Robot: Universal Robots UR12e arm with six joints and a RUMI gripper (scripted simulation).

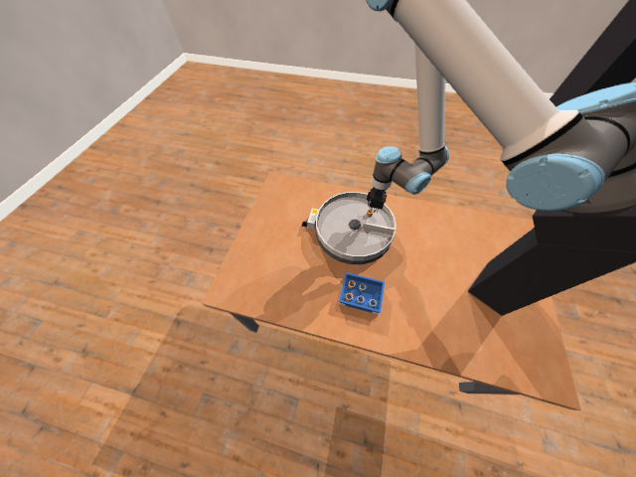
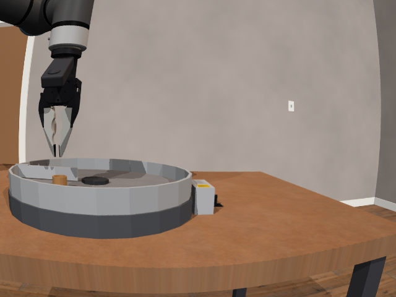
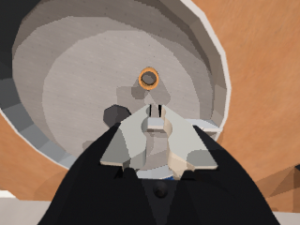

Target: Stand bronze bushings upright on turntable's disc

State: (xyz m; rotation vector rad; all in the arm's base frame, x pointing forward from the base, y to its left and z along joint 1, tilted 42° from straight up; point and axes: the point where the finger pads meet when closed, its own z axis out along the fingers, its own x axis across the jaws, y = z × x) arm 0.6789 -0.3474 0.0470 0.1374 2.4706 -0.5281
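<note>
The gripper [image 1: 374, 209] [image 2: 57, 156] [image 3: 156, 111] is shut with nothing held, a narrow gap between its tips, above the turntable's disc [image 1: 336, 216] [image 3: 80, 70]. A bronze bushing [image 1: 369, 213] [image 2: 59, 180] [image 3: 148, 87] stands upright on the disc, below the tips and apart from them, clear of the dark hub [image 1: 354, 224] [image 2: 95, 180] [image 3: 115, 114]. The blue crate [image 1: 382, 298] holds two bronze bushings at its left side, one farther back [image 1: 351, 283] and one nearer the front [image 1: 349, 296], and three steel bushings [image 1: 362, 286] [image 1: 360, 299] [image 1: 373, 302].
A raised rim [image 1: 318, 237] [image 2: 102, 196] [image 3: 228, 89] surrounds the disc. A low divider wall [image 1: 379, 229] [image 2: 47, 172] [image 3: 203, 125] crosses part of the disc toward the rim. A small white box with a yellow mark [image 1: 312, 220] [image 2: 203, 198] stands against the turntable's outside.
</note>
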